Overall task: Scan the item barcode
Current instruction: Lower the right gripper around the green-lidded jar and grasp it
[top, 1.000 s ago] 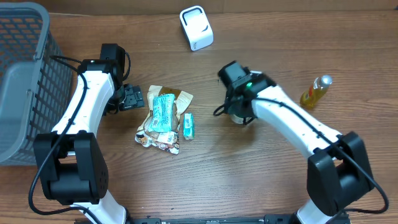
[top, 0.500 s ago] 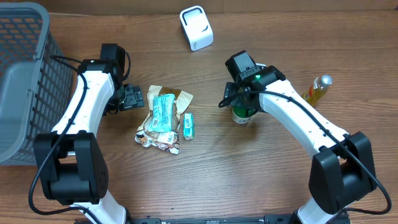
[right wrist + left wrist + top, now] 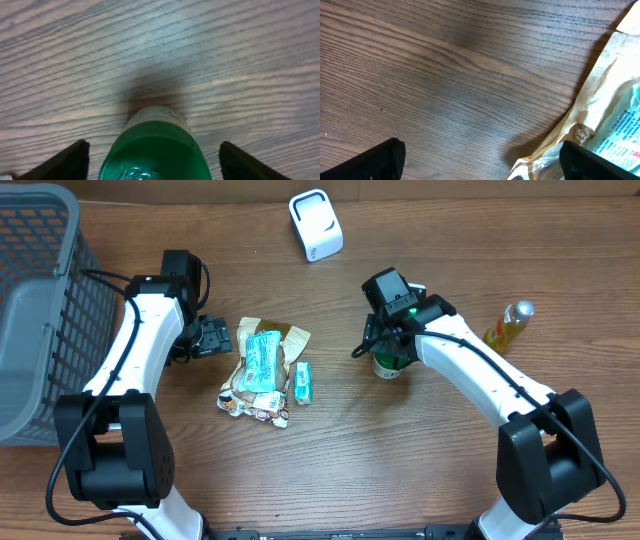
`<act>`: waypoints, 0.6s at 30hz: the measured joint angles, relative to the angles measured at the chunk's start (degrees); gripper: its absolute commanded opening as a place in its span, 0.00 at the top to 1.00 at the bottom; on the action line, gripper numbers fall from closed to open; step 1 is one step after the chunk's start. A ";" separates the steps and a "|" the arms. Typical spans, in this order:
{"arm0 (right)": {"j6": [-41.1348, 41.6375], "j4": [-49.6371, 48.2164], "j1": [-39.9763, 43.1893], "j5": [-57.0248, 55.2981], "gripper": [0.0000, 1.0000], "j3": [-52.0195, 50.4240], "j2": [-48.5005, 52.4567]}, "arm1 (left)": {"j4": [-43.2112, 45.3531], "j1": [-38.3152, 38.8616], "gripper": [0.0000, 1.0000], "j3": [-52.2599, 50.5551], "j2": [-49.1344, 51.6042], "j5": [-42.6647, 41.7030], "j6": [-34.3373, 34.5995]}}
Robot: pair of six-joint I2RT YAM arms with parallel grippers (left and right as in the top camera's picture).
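Right wrist: right gripper (image 3: 156, 159) is released, jaws wide, one finger on each side of the green bottle (image 3: 152, 142). There's a gap on both sides and no contact. The bottle stands upright on the bench (image 3: 400, 470), roughly mid-bench and slightly toward the right edge.

Overhead: the white scanner (image 3: 316, 225) sits at the far edge near the middle, well apart from the bottle. A yellow bottle (image 3: 508, 326) is near the right edge.

Left gripper (image 3: 485, 160) is also released, jaws fully spread with only bare wood between them. It sits low over the bench left of centre, just beside the packet pile (image 3: 262, 370). A brown packet edge is close to one finger in the left wrist view. A small teal box (image 3: 303, 381) lies just beside the pile, between it and the green bottle. The grey basket (image 3: 35, 310) is at the far-left corner.
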State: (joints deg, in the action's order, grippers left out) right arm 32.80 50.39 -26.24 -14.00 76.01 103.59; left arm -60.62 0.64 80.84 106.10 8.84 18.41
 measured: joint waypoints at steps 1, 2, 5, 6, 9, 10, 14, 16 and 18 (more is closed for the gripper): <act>0.02 -0.02 0.00 0.04 0.28 -0.07 0.00 | 0.00 0.00 0.00 0.00 0.00 0.00 0.00; -0.02 -0.09 0.00 0.00 0.29 -0.07 0.00 | 0.00 0.00 0.00 0.00 0.00 -0.02 0.00; -0.15 -0.17 0.00 0.02 0.30 -0.07 0.00 | 0.00 0.00 0.00 0.00 0.00 0.00 0.00; -0.17 -0.15 0.00 0.04 0.31 -0.07 0.00 | 0.00 0.00 0.00 0.00 0.00 0.00 0.00; -0.20 0.31 0.00 0.02 0.34 -0.07 0.00 | 0.00 0.00 0.00 0.00 0.00 0.00 0.00; -0.17 0.57 0.00 0.04 0.35 -0.07 0.00 | 0.00 0.00 0.00 0.00 0.00 0.00 0.00; -0.04 1.25 0.00 0.13 0.39 -0.07 0.00 | 0.00 0.00 0.00 0.00 0.00 0.00 0.00; 0.00 1.25 0.00 0.28 0.40 -0.07 0.00 | 0.00 0.00 0.00 0.00 0.00 0.00 0.00; 0.00 1.25 0.00 0.50 0.41 -0.07 -0.02 | 0.00 0.00 0.00 0.00 0.00 0.00 0.00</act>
State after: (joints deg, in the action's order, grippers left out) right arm 32.80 51.64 -26.24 -13.50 75.94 103.57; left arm -60.62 0.64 80.84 106.10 8.84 18.41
